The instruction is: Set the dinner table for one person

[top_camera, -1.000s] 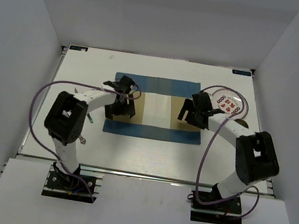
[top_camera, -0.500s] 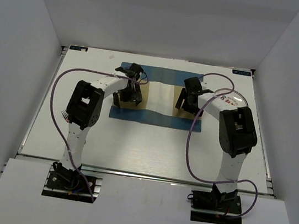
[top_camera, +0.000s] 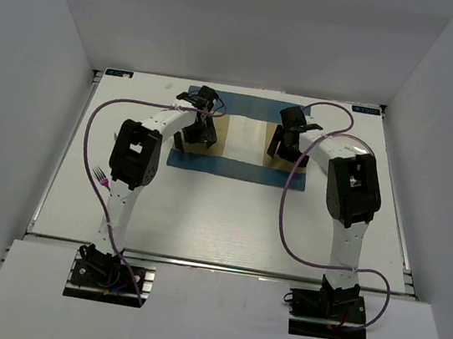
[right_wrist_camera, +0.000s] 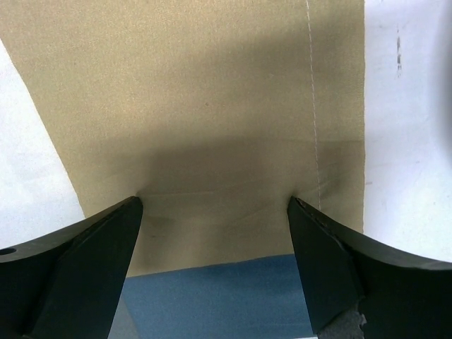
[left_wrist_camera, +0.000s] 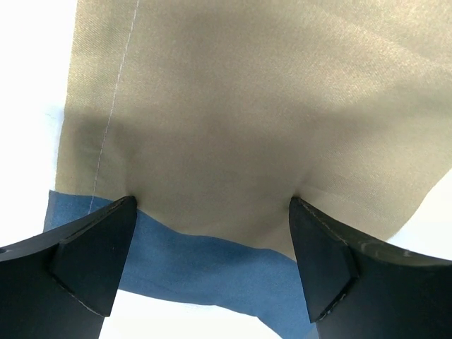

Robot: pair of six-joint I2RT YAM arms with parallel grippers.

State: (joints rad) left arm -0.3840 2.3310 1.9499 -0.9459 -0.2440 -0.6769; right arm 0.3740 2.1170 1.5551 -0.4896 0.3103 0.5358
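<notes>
The blue-and-tan cloth placemat lies flat on the far middle of the white dinner table. Both arms reach far out over it. My left gripper is on the placemat's left tan part and my right gripper is on its right tan part. In the left wrist view the gripper is open, its fingertips pressed down on tan cloth just above the blue band. In the right wrist view the gripper is open too, fingertips pressing on tan cloth.
A small fork lies on the table beside the left arm's elbow. Purple cables loop from both arms over the table's near half. Grey walls stand close behind and beside the table.
Both arms have stretched farther out, fingertips down on the placemat, and the placemat has slid toward the far edge. The fork now shows beside the left arm.
</notes>
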